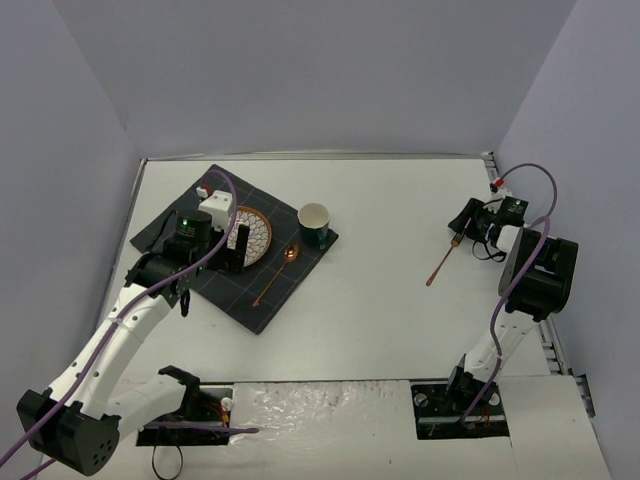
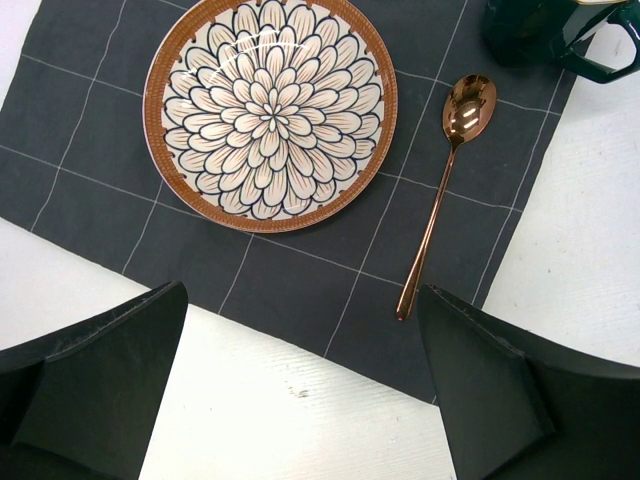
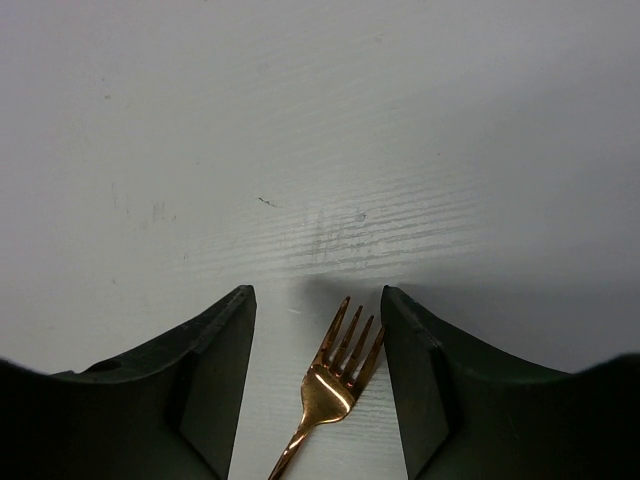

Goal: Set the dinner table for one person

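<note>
The white dinner table [image 1: 390, 320] carries a dark grey checked mat [image 1: 180, 235] at the left. On the mat lie a floral plate with a brown rim [image 2: 270, 110], a copper spoon [image 2: 440, 190] and a dark green cup [image 1: 315, 225]. My left gripper [image 2: 302, 300] is open and empty, held above the mat's edge near the plate [image 1: 258, 232] and the spoon [image 1: 275, 275]. A copper fork [image 1: 440, 262] lies on the bare table at the right. My right gripper [image 3: 318, 295] is open, with the fork's tines [image 3: 345, 350] lying between its fingers.
Grey walls close in the table on three sides. The arm bases and their cables sit at the near edge. The cup [image 2: 560, 35] stands at the mat's corner just beyond the spoon's bowl.
</note>
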`<state>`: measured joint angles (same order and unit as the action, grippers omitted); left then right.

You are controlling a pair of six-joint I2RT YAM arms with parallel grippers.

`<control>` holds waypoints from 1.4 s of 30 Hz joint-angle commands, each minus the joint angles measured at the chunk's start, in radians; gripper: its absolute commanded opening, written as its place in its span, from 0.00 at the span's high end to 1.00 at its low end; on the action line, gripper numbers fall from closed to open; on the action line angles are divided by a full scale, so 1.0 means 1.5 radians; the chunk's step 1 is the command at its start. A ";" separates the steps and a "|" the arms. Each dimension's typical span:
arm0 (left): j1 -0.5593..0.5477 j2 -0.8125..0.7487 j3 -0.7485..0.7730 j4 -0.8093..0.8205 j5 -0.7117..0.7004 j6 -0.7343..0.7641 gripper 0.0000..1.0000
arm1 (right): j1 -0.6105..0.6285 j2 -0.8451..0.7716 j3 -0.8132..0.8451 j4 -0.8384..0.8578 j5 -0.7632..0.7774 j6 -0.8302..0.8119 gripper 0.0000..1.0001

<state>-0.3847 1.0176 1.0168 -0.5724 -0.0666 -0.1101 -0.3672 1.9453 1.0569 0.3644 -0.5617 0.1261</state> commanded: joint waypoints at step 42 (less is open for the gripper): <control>-0.131 0.043 0.022 0.173 0.167 -0.170 0.03 | 0.249 -0.384 -0.188 0.164 0.042 0.207 1.00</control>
<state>-0.4896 1.0424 0.9860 -0.4509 0.1276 -0.2769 -0.0535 1.4921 0.7729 0.4414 -0.5016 0.3365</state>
